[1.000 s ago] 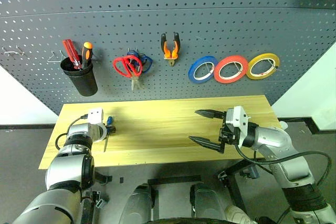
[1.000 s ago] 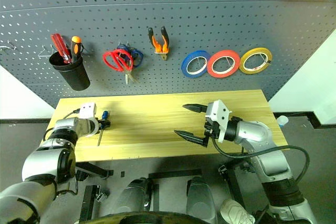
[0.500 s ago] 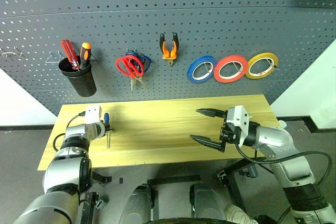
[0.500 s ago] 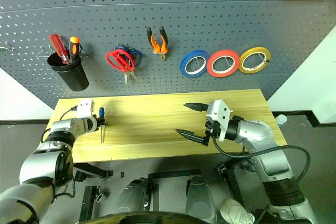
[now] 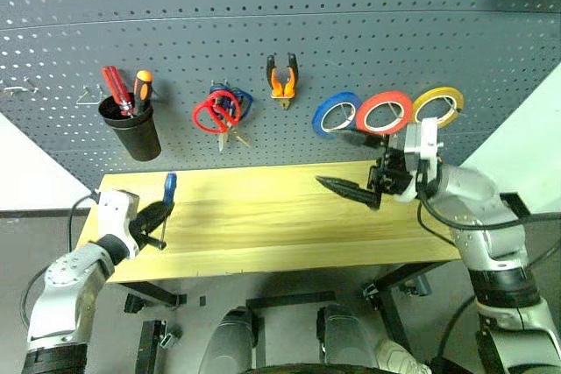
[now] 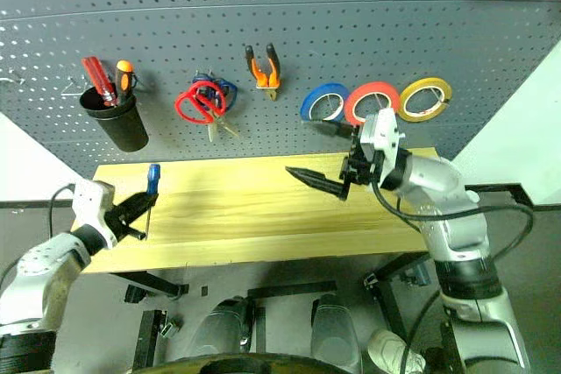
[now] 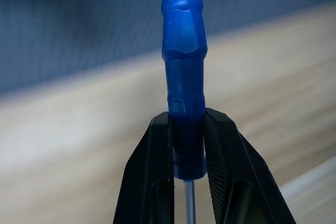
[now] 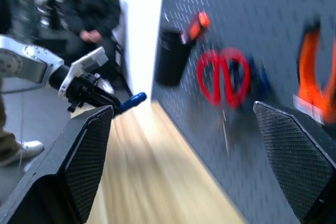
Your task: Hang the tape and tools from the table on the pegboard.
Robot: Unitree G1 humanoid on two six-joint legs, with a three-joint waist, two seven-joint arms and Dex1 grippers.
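Eye views: left gripper now lifted off table, clamping blue-handled screwdriver, handle up, over near-left edge; earlier lying on tabletop. Right gripper risen toward pegboard, jaws wide, holding nothing. Black cup holding red + orange screwdrivers.

L wrist: fingers pinching screwdriver handle base.

R wrist: red scissors, pliers hanging on board; person sitting far off.

A workshop or robot lab: a large dark grey perforated pegboard hung with hand tools and tape rings, behind a light yellow wooden tabletop; a seated person in dark clothing nearby.
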